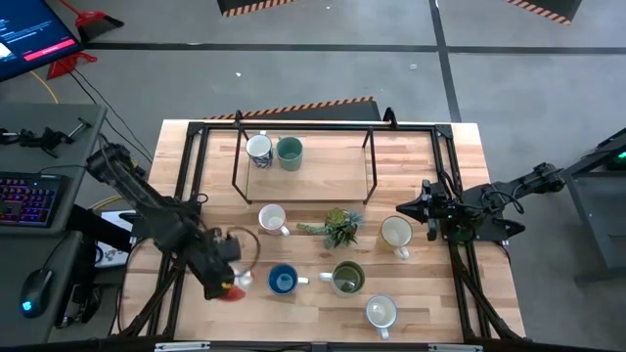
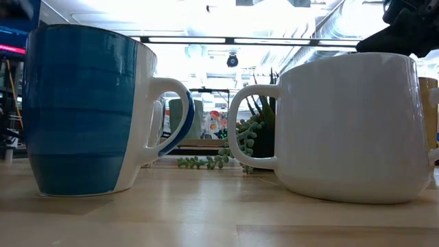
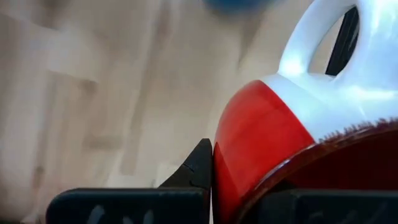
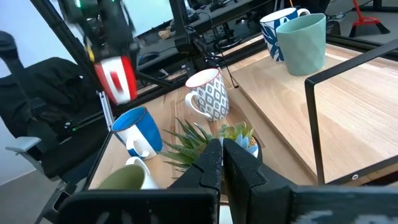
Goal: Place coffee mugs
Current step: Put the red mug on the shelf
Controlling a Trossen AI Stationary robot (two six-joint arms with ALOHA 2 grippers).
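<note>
**High view: left gripper clamping the red mug at the lower left of the table**

High view is showing me the left gripper [image 1: 227, 279] moving well above the table in the lower left of the frame, closed on the glossy red ceramic mug with a white handle [image 1: 233, 289]. My left wrist view is confirming it: one dark finger [image 3: 198, 167] is pressing flat against the red wall, with the white handle loop rising beyond. The right gripper [image 1: 403, 207] is waiting at the right side of the frame with its fingers pinched together and holding nothing, just beside the cream mug [image 1: 396, 233].

The other mugs are spread across the wooden table [image 1: 469, 156]. A blue-patterned white mug [image 1: 259, 149] and a pale teal mug [image 1: 290, 153] are standing on the wooden board of the black wire rack [image 1: 304, 125] at upper centre. A patterned white mug [image 1: 272, 218] is sitting left of the small spiky green plant [image 1: 339, 227]. The blue mug [image 1: 283, 281], olive green mug [image 1: 347, 279] and a white mug [image 1: 380, 312] are lining the lower middle.

I am judging the grip as the main risk: it is on one wall only, so the glazed mug could swing or slip while lifted. The blue mug is also close, and a careless sweep towards the rack could knock it or the plant.
</note>
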